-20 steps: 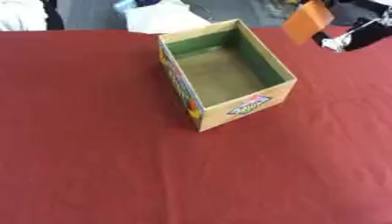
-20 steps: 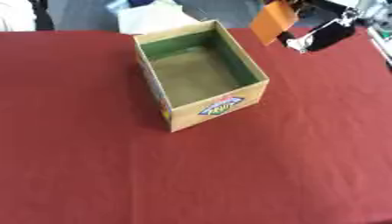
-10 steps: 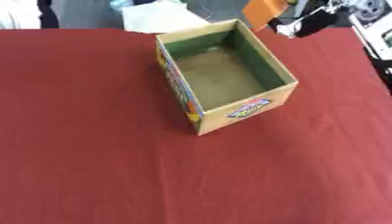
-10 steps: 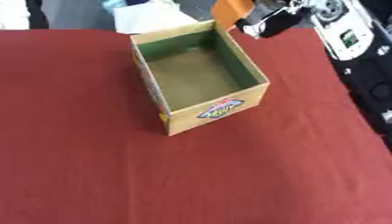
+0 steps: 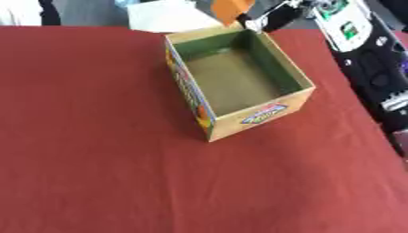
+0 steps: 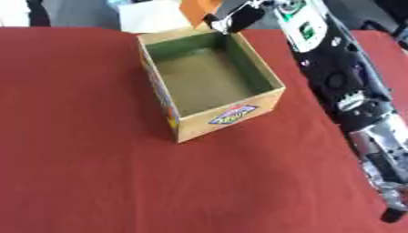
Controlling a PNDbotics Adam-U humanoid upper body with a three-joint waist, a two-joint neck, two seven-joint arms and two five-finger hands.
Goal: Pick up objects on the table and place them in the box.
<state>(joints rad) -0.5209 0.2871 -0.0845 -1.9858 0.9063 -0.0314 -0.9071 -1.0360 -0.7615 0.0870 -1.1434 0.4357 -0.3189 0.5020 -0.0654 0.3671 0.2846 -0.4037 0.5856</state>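
An orange object (image 6: pixel 197 9) is held pinched in the right hand (image 6: pixel 236 18) at the far rim of the box (image 6: pixel 231 113), which lies empty just below; release remains.

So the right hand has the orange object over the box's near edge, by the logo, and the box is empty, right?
Not quite. The right hand holds the orange object over the box's far edge, opposite the logo side, as the right eye view shows. The box is empty inside.
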